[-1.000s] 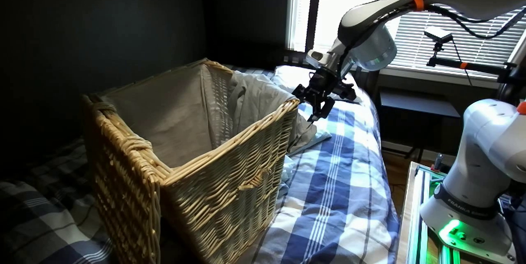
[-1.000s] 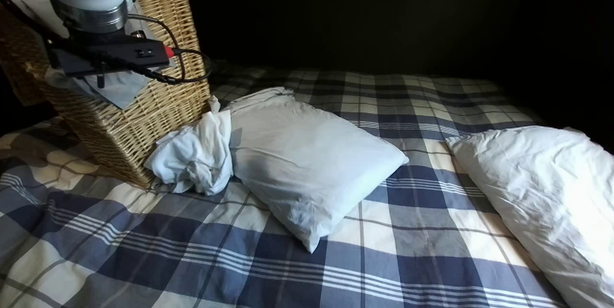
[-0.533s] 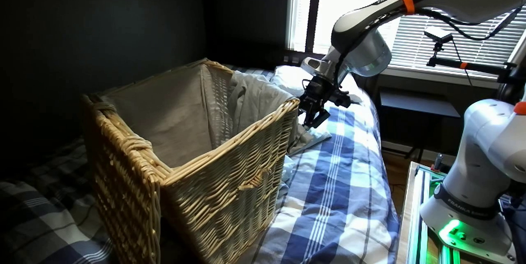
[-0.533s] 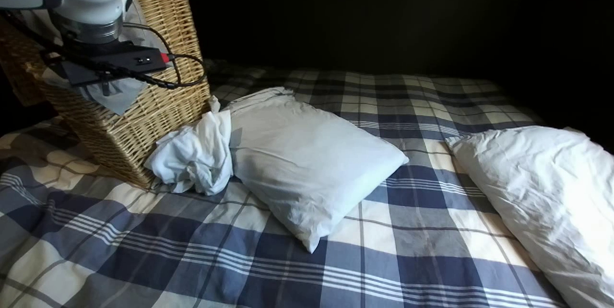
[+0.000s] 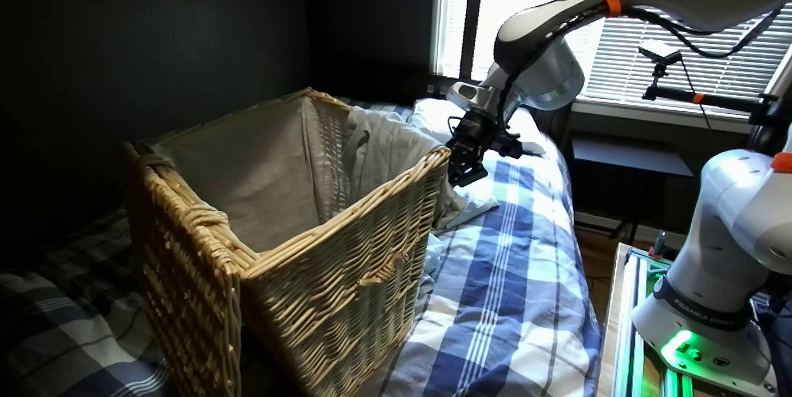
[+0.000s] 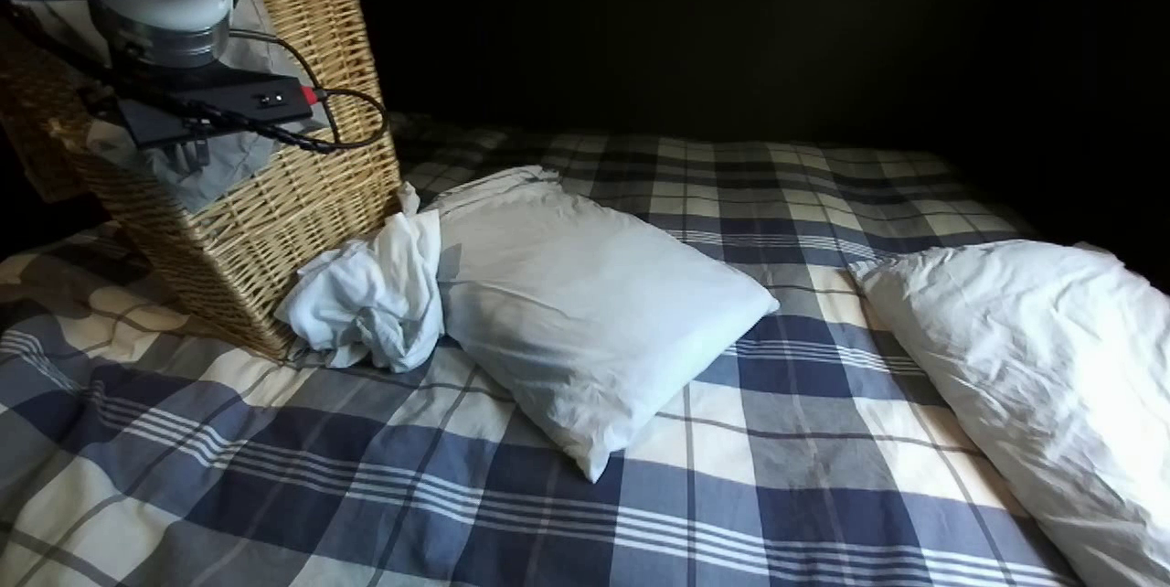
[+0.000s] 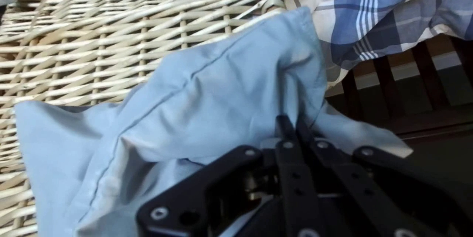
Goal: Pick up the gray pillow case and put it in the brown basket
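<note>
Partly hidden: pillow case | claw pinching it | basket cropped

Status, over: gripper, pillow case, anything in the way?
Gripper pinching gray pillow case. Part hangs outside brown basket. Its side likely in the way; lift over.

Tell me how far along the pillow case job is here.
Done: the gray pillow case appears partly in the brown basket, its folds draping over the edge in an exterior view.
In hand: in the wrist view, the gripper looks closed on a fold of it.
Left: some cloth hangs outside the basket, so it probably needs lifting over, then releasing.
</note>
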`<action>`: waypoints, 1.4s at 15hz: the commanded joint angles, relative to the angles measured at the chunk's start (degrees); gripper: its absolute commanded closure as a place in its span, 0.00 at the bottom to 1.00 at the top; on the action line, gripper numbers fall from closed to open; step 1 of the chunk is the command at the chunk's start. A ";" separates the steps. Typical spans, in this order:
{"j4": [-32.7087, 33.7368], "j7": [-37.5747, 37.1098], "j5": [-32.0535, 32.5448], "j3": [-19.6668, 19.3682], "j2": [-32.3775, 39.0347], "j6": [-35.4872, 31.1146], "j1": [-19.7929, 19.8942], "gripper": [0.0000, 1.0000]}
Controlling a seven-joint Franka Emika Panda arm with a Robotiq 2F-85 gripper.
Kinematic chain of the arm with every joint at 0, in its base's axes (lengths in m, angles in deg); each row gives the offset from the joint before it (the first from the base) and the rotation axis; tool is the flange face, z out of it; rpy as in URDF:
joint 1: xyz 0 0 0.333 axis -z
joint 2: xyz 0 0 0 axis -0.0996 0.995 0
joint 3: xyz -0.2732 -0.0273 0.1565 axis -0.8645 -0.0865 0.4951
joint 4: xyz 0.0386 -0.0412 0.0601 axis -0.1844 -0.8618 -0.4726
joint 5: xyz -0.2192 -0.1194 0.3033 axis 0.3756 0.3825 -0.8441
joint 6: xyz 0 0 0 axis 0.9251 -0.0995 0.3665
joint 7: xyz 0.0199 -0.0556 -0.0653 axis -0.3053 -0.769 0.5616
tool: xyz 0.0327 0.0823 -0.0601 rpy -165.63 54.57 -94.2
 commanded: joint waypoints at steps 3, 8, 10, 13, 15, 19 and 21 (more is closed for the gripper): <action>2.84 -10.18 2.92 2.83 -6.90 -0.26 4.06 0.99; 8.73 -11.92 3.87 5.64 -14.11 -3.99 2.48 0.99; 11.72 -10.25 2.41 6.30 -14.30 -4.97 0.52 0.99; 15.56 -6.89 1.43 7.19 -11.76 -6.79 -2.42 0.99; 17.49 -3.58 0.41 7.63 -8.99 -9.20 -4.46 0.99; 22.06 4.00 -2.64 9.17 -0.17 -14.09 -7.46 0.99; 24.49 6.16 -3.13 10.27 4.36 -15.25 -7.85 0.99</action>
